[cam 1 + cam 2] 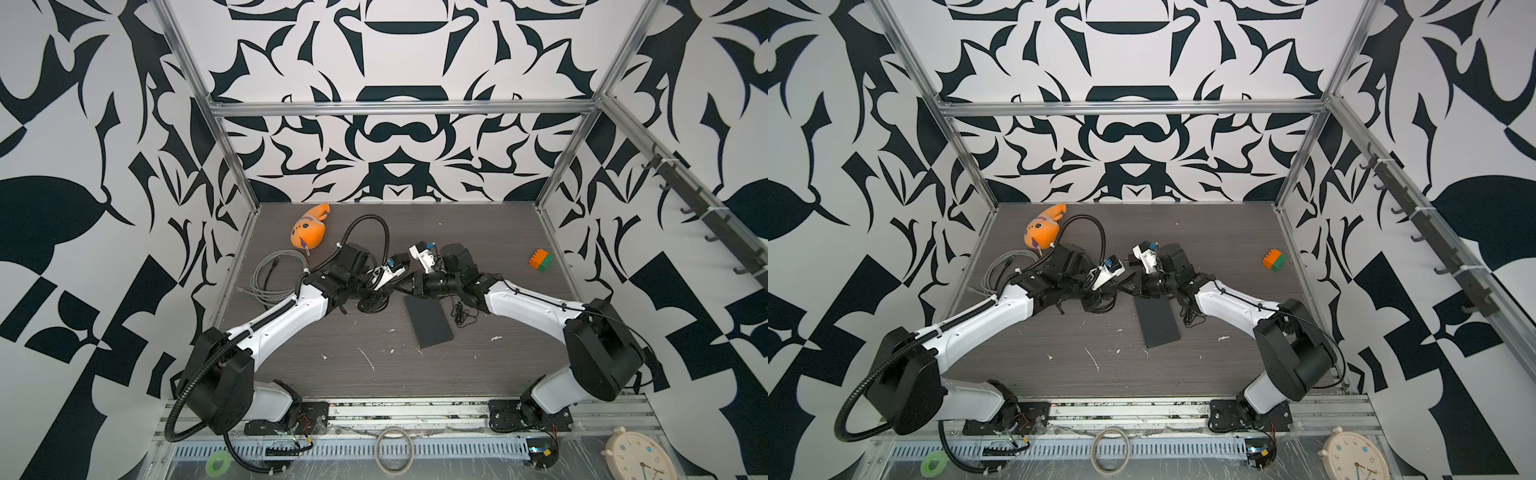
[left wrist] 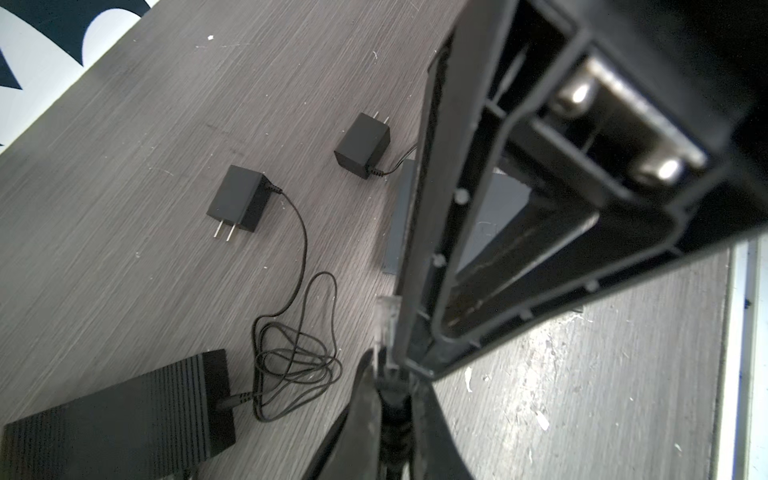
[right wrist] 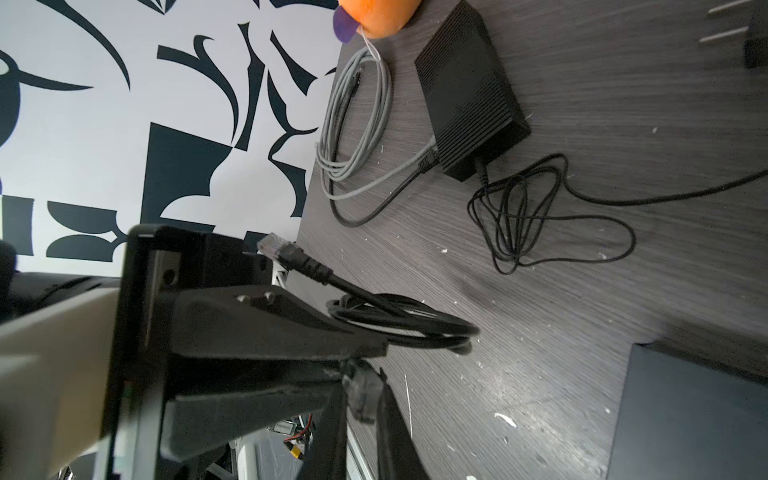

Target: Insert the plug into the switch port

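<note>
bench [image 1: 457, 374]: dark wood grain; both arms reach in and meet over its middle.
plug [image 3: 363, 395]: off the surface, above the middle of the bench, held by the left pincer. Its clear head points toward the right arm.
left pincer [image 2: 390, 380]: together on the plug's black boot, gripping from behind so the head sticks out free.
right pincer [image 3: 362, 374]: fingers part open on either side of the head; not clamped on it. Judged a hand-over or re-grip to set the plug's angle.
black cable [image 3: 415, 328]: coiled slack on the bench under the pincers, so it should not drag on the plug. Its second plug [image 3: 274, 245] shows beside the left pincer's body; support unclear.
switch [image 3: 469, 95]: flat on the bench toward the left edge, apart from the held plug. Its port end already takes a grey cable [image 3: 357, 124] and a thin power cord [image 3: 540, 216].
step: judged alignment; insertion not begun.
risk: the occupied sockets crowd the port end, and two grips on one small plug may twist it.
bystanders: two wall adapters [image 2: 239, 199] [image 2: 363, 145]; dark flat pad [image 1: 428, 320] near the middle; fish toy [image 1: 309, 230] at the far-left corner; block toy [image 1: 541, 260] near the right edge.
</note>
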Controlling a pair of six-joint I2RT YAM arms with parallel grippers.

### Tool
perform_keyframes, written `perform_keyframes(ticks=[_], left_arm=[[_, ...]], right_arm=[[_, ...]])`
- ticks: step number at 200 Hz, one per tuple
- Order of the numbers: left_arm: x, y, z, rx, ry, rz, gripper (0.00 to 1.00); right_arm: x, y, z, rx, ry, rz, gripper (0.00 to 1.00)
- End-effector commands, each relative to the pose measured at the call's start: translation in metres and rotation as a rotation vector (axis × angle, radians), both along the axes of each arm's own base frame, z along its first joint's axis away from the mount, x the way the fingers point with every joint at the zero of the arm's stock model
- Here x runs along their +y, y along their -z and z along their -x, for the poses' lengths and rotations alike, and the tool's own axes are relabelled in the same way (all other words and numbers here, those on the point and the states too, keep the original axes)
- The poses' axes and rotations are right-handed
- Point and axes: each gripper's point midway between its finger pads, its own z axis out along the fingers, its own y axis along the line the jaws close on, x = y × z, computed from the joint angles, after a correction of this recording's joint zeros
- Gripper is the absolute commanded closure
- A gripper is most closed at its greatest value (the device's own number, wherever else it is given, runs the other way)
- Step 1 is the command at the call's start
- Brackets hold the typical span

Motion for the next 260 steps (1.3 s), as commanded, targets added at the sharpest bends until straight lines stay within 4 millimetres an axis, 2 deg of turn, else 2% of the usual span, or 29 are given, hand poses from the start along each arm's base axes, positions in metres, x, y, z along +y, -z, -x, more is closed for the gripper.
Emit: perform_keyframes(ticks=[1,11,25,53,70,115,130,158,190,230,260], left_arm=[[0.000,0.002,0.004,-0.014,0.017,-0.003,0.99],[0.000,0.002,0.003,-0.017,0.015,-0.006,0.99],[0.002,0.004,0.004,-0.016,0.013,-0.014,0.99],[0.001,0.005,0.006,-0.014,0.021,-0.017,0.99],[-0.001,0.004,0.007,-0.012,0.029,-0.005,0.98],[-0.001,0.004,0.006,-0.016,0.027,-0.004,0.99],[-0.001,0.004,0.006,-0.017,0.026,-0.001,0.99],[-0.001,0.003,0.005,-0.025,0.024,0.002,0.99],[-0.001,0.004,0.004,-0.027,0.019,-0.001,0.99],[-0.001,0.003,0.002,-0.037,0.014,0.008,0.99],[-0.003,0.002,0.001,-0.041,0.013,0.017,0.99]], right_arm=[[0.001,-0.019,-0.005,-0.044,0.018,-0.047,0.84],[0.002,-0.021,-0.005,-0.046,0.016,-0.058,0.78],[0.002,-0.023,-0.006,-0.045,0.027,-0.074,0.65],[0.000,-0.031,-0.014,-0.045,0.073,-0.117,0.55],[0.000,-0.026,-0.018,-0.031,0.084,-0.109,0.60],[0.004,-0.019,-0.022,-0.004,0.090,-0.126,0.80],[0.005,-0.019,-0.020,0.001,0.077,-0.124,0.80],[0.004,-0.013,-0.018,0.018,0.072,-0.110,0.71],[0.006,-0.011,-0.014,0.034,0.060,-0.114,0.71],[0.008,-0.008,-0.010,0.043,0.048,-0.113,0.72],[0.009,-0.004,-0.009,0.055,0.047,-0.108,0.81]])
